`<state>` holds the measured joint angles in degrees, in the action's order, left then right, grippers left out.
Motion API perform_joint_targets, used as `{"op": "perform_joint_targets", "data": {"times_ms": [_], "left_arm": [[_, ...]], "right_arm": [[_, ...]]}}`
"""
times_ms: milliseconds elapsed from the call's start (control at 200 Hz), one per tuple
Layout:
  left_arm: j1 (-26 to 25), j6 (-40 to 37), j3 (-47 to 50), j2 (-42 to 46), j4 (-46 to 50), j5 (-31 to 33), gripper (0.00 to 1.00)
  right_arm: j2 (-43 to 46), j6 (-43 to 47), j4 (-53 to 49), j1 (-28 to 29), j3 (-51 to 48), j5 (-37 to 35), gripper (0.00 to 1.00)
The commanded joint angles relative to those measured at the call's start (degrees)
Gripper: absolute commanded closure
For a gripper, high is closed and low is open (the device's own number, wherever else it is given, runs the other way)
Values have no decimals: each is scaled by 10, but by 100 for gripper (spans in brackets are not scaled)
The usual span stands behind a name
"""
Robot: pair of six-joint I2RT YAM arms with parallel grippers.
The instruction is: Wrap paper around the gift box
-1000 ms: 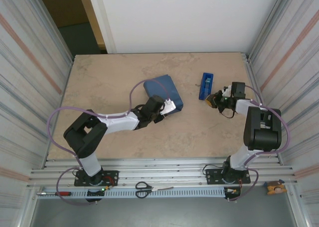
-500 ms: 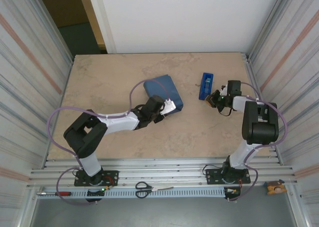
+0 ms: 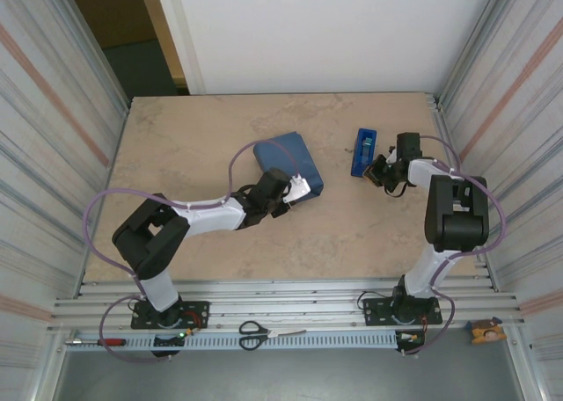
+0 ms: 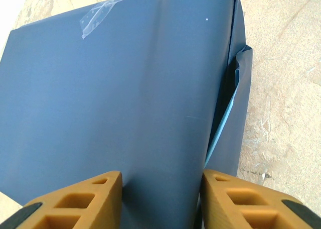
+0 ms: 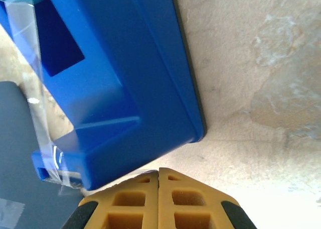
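The paper [image 3: 283, 157] is folded slate-blue side out into a parcel at the table's middle, and the gift box is hidden inside it. A piece of clear tape [image 4: 100, 15] sticks on its far top corner. At the right side a loose flap [image 4: 231, 103] gapes and shows its light blue inner face. My left gripper [image 3: 296, 189] [image 4: 160, 181] clamps the parcel's near end, one finger against each side. My right gripper [image 3: 378, 173] [image 5: 159, 171] is shut, its tips against the near end of the blue tape dispenser [image 3: 362, 151] [image 5: 115, 73].
A clear tape strip [image 5: 37, 88] runs down the dispenser's left side to near my right fingertips; whether it is pinched is unclear. Scissors [image 3: 255, 333] and a red-handled tool [image 3: 104, 341] lie on the rail by the arm bases. Corrugated walls close both sides.
My right gripper has moved away from me and a little left, up to the near end of the tape dispenser. The left arm and the parcel have stayed put.
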<state>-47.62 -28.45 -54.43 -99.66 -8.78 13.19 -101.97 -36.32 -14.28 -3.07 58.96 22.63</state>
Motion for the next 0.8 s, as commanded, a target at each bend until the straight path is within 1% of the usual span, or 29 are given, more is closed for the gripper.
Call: {"op": "perform_joint_targets", "data": {"times_ms": [0,65,235,276,381,431,591,691,797], "left_arm": [[-3,15,13,-34,60,-15,57],[-3,15,13,-34,60,-16,57],[-3,14,14,-33,59,-17,57],[-3,15,14,-33,60,-16,57],[-3,15,14,-33,59,-15,57],[-3,15,14,-33,59,-15,57],[-3,16,16,-33,56,-16,57],[-3,17,17,-35,56,-16,57],[-3,18,19,-35,54,-16,57]], "right_arm": [[-10,24,-92,0,-12,-55,100],[1,28,-98,1,-13,-53,100],[81,56,-81,15,-34,31,100],[104,66,-82,18,-41,56,100],[144,87,-85,20,-56,152,100],[155,95,-94,24,-60,180,100],[176,114,-88,40,-75,267,100],[173,121,-79,57,-72,304,100],[166,112,-59,76,-70,318,100]]}}
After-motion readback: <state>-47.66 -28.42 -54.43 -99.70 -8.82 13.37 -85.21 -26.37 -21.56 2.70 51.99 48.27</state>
